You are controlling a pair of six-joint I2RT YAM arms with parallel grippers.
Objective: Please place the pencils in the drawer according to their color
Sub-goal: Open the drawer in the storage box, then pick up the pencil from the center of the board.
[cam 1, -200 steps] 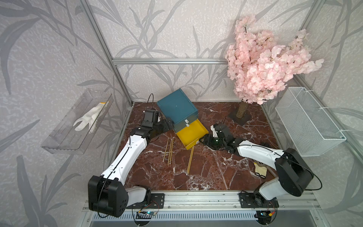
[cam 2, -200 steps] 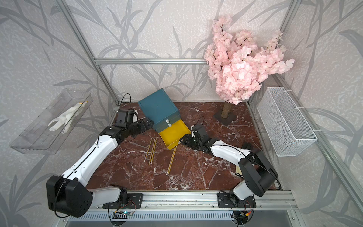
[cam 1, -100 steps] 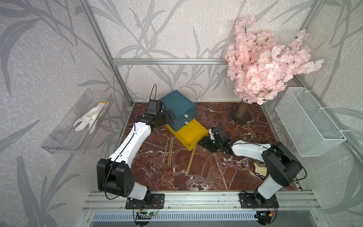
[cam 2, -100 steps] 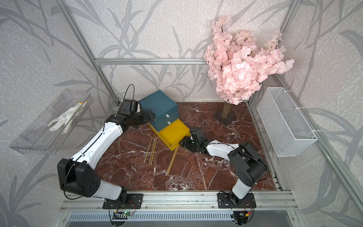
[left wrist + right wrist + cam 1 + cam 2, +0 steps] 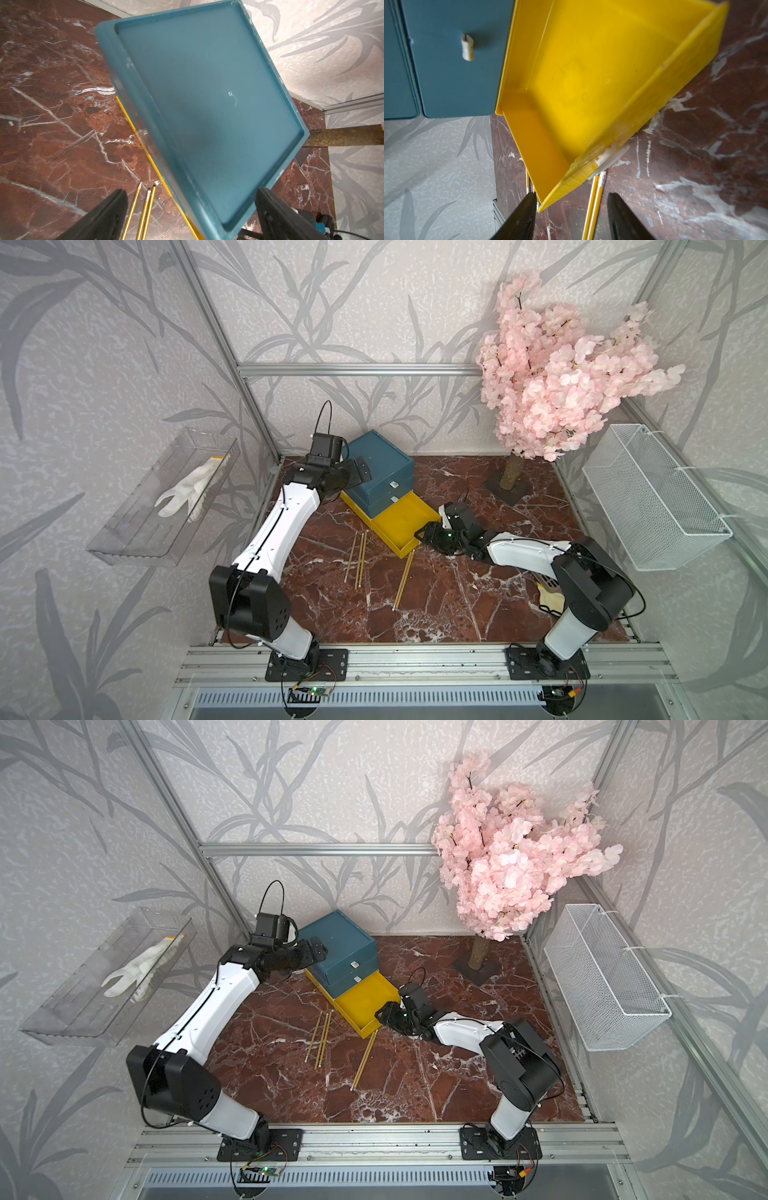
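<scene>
Although the yellow drawer point(image 5: 401, 518) of the drawer box point(image 5: 380, 462) is pulled out, it is bare, and no yellow pencils point(image 5: 594, 199) are in: two lie on the floor under the gap of the right gripper point(image 5: 424, 533), whose jaws stand half apart on nothing at the drawer's front corner, and three point(image 5: 360, 560) lie beyond that corner. The left gripper point(image 5: 358, 473) holds its jaws wide and empty astride the box's top corner. We see no dark or green ones; perhaps they are shut inside.

Drawer point(image 5: 386, 464): yellow tier point(image 5: 401, 522) pulled out; yellow pencils point(image 5: 360, 560) alongside.
</scene>
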